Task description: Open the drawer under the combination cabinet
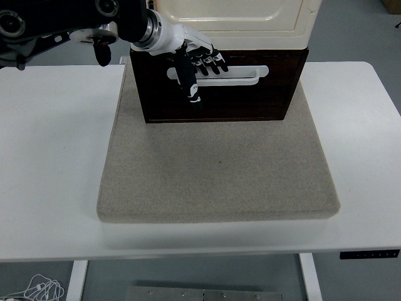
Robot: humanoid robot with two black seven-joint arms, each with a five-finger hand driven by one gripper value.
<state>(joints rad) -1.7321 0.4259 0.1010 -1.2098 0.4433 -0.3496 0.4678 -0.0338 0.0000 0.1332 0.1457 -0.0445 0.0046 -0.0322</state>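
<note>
A dark brown drawer (216,94) sat at the far middle of the table (50,157), beneath a cream cabinet (238,22) and at the back edge of a grey felt mat (216,169). Its front faced the robot, toward the near edge of the table. A white handle (241,74), a long slot-shaped bar, ran left to right across the upper part of the front, so its long axis lay across the view. The left hand (195,59) reached in from the upper left and sat at the left end of the handle, fingers (213,63) open with their tips just above the bar and the thumb (188,84) pointing down in front of the drawer. Whether it was hooked on the handle, and how firmly, could not be told. The drawer looked shut or nearly so. The pull would likely need to come straight toward the near edge, square to the handle. The right hand was not visible.
</note>
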